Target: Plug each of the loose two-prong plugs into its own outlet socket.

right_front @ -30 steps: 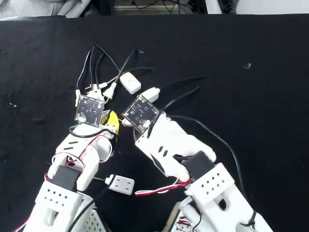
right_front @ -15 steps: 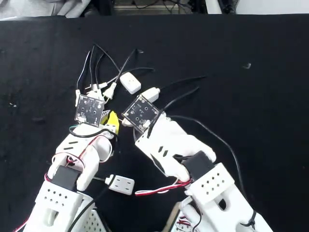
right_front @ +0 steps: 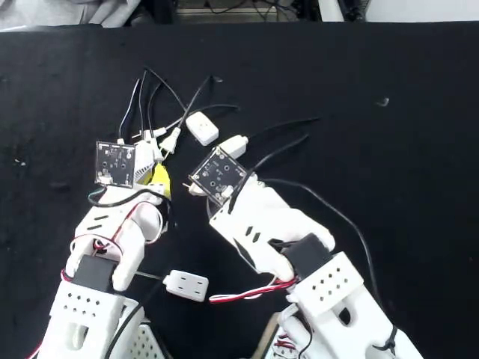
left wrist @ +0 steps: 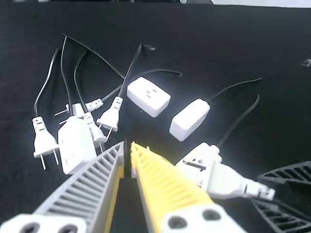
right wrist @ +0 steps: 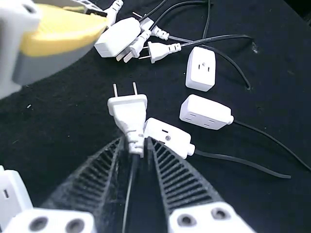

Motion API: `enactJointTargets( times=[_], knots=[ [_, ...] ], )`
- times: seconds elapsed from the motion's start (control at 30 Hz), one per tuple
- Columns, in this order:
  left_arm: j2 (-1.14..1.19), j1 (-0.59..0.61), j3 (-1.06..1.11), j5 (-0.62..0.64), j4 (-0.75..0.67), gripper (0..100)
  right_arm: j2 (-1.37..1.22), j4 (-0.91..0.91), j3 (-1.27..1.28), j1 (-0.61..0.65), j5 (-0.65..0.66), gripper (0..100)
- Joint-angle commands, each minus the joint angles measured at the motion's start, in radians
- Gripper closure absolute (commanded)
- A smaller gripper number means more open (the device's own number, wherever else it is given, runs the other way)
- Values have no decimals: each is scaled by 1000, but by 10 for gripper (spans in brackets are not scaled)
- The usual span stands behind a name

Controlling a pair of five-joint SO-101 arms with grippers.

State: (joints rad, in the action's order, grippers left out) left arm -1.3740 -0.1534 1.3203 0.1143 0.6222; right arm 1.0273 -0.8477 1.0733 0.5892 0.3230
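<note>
We see a black table [right_front: 389,149] with cables [right_front: 247,9] in the room beyond its far edge. A square outlet socket [right wrist: 200,69] lies face up, slots bare, beside a white outlet block [right wrist: 206,112], loose plugs [left wrist: 112,116] tangled to their left. Our right gripper [right wrist: 135,145] pinches a two-prong plug [right wrist: 127,109] by its neck near the block; the left gripper [left wrist: 127,144] is pressed together beside the loose plugs.

High view: fixed above the tabletop [right_front: 389,149], facing steeply down, far enough back to take in both arms. Left and right wrist views: mounted close behind the left gripper [left wrist: 127,145] and right gripper [right wrist: 136,141], facing forward along the fingers, low over the tabletop. Shared by all three: plug [right wrist: 127,109] and two sockets [left wrist: 148,96] at mid-tabletop.
</note>
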Motion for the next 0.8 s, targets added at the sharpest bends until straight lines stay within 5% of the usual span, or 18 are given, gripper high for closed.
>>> enactJointTargets(
  times=[0.0,0.77],
  knots=[
    [-3,12,-68,12,6,970,15,6,-16,-14,-3,988],
    [-2,13,-61,14,-17,970,15,2,-16,-14,-8,988]
  ],
)
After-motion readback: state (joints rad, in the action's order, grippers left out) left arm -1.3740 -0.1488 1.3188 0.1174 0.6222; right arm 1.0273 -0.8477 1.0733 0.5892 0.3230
